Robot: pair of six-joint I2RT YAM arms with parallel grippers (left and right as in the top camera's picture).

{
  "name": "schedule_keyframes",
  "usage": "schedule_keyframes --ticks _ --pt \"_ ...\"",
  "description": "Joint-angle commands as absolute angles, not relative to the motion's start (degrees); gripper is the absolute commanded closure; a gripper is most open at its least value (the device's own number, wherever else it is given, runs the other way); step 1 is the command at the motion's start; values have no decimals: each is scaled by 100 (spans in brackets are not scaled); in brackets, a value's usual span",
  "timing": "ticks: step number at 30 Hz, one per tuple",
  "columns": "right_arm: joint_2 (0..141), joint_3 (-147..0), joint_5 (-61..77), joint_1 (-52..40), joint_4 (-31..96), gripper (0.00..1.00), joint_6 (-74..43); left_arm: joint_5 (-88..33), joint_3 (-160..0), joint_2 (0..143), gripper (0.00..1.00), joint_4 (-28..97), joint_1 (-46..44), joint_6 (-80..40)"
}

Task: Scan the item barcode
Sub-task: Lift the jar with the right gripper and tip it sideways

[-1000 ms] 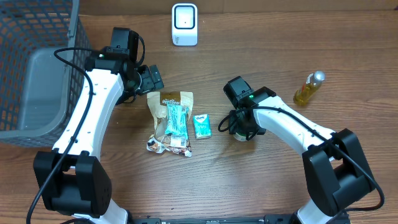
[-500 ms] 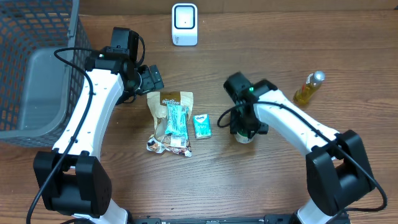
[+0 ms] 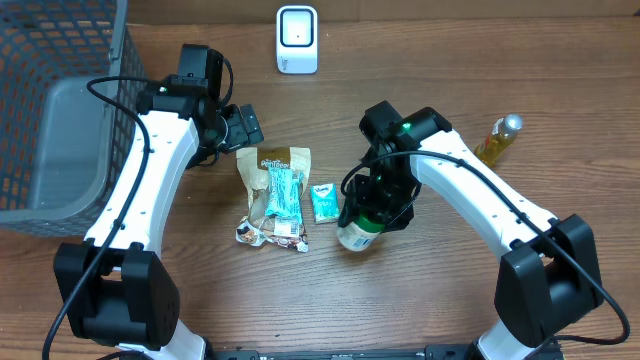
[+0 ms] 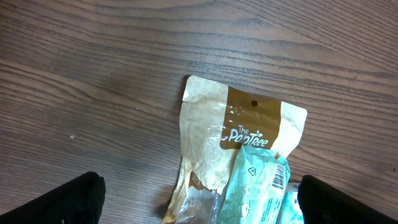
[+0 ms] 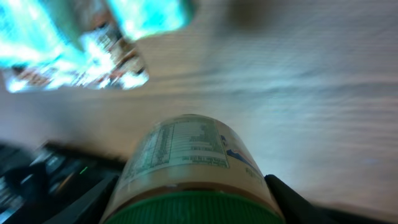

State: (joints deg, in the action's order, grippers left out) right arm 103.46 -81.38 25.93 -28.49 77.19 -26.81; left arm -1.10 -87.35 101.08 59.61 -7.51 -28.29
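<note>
Overhead view: far to the left of the brown PopTree pouch (image 3: 262, 168) is a grey plastic basket. The left gripper (image 3: 244, 126) hangs just off the pouch's top left corner. Its jaws are spread as wide as they go, with nothing between them. In the left wrist view its two fingers (image 4: 62, 199) sit at the lower corners, with the pouch's upper end between them.

A teal wrapped bar (image 3: 283, 193) lies lengthwise on the pouch. The white scanner (image 3: 297, 38) stands well beyond the pouch's top edge, near the far side of the wooden table (image 3: 450, 60). A small teal packet (image 3: 324, 203) lies just right of the pouch.

Further right of the pouch, past the packet, the right gripper (image 3: 380, 200) is partly closed around a green-lidded jar (image 3: 358, 230). The jar is tipped over, with its base pointing towards the pouch's lower right corner. The blurred right wrist view shows the lid end nearest the camera, a finger (image 5: 292, 202) on each side of it and the printed label on top.

Far right of the pouch stands a small bottle of yellow oil (image 3: 497, 141).
</note>
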Motion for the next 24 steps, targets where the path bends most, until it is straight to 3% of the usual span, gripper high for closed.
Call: schedule_keyframes --ticks 1,24 --pt "10276 -8267 3656 -2821 7758 62 -2681 -108 -8823 10121 0 5955 -753 -2762" --pt "10276 -8267 4919 -2810 8182 64 -2681 -108 -8823 10121 0 5955 -753 -2762"
